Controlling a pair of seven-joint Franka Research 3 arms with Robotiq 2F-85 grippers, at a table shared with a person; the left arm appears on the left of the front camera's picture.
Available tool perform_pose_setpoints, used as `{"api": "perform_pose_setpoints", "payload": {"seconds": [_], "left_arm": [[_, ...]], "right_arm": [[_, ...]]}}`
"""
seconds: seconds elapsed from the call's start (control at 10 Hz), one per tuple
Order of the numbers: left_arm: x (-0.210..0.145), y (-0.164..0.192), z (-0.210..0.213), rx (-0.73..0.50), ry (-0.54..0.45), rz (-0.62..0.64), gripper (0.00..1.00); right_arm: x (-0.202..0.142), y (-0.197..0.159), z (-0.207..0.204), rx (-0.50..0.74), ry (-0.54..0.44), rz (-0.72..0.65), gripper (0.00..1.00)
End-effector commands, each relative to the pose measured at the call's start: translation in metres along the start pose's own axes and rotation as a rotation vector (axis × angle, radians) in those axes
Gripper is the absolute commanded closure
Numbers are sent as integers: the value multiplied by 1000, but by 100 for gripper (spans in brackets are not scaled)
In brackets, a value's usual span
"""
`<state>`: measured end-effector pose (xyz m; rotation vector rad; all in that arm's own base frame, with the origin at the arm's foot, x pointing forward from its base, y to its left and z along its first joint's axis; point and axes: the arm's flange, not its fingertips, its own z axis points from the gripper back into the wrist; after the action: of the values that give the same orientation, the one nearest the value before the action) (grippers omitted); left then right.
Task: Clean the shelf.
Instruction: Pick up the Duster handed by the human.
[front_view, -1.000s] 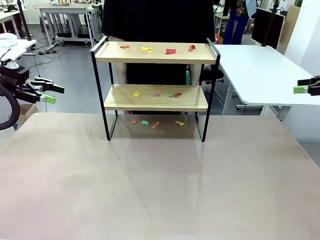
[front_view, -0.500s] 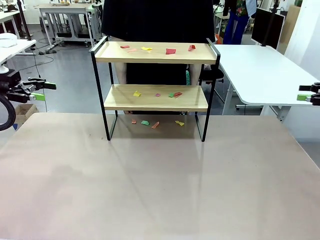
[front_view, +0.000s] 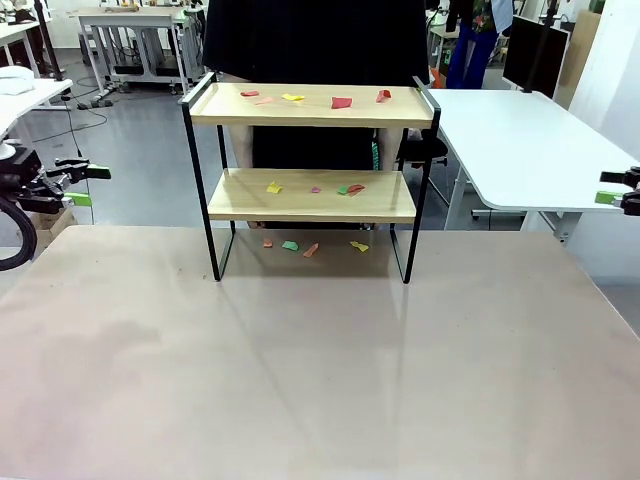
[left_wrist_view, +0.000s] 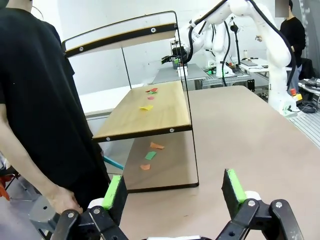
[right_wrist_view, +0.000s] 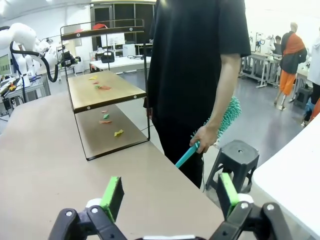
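While the broad tan table (front_view: 300, 380) spreads over the lower half of the front view, a person (front_view: 310, 40) in a black shirt stands behind its far edge, at the upper middle of the frame. The shelf (front_view: 300, 207) stands on the far part of the table, upper centre, just in front of the person. It has two light wooden boards in a thin black frame, and its feet rest on the tabletop.

The left gripper (front_view: 88, 186) hangs at the left edge of the frame, off the table's side and well apart from the shelf. Its green pads are spread wide with nothing between them, as its own wrist view shows (left_wrist_view: 173, 189). The right gripper (front_view: 606, 188) sits at the right edge, likewise wide and empty (right_wrist_view: 170, 192).

In the right wrist view, the person's hand (right_wrist_view: 205, 136), right of centre, holds a teal duster (right_wrist_view: 229, 115), its fluffy head pointing up.

Small scraps (front_view: 342, 102) of coloured paper lie on the top board, on the lower board and on the table beneath the shelf.
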<state>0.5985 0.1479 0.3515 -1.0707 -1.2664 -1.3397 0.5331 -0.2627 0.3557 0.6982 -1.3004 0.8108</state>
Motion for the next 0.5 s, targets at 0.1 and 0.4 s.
{"api": "perform_pose_setpoints", "payload": {"seconds": [0.1,0.4], "left_arm": [[-3,7,6,-3,-25,-23,0],[-4,5,13,5,-76,-6,0]], "right_arm": [[0,-7,-2,-37,-26,42,0],[3,-5,0,-48,-33,45,0]]}}
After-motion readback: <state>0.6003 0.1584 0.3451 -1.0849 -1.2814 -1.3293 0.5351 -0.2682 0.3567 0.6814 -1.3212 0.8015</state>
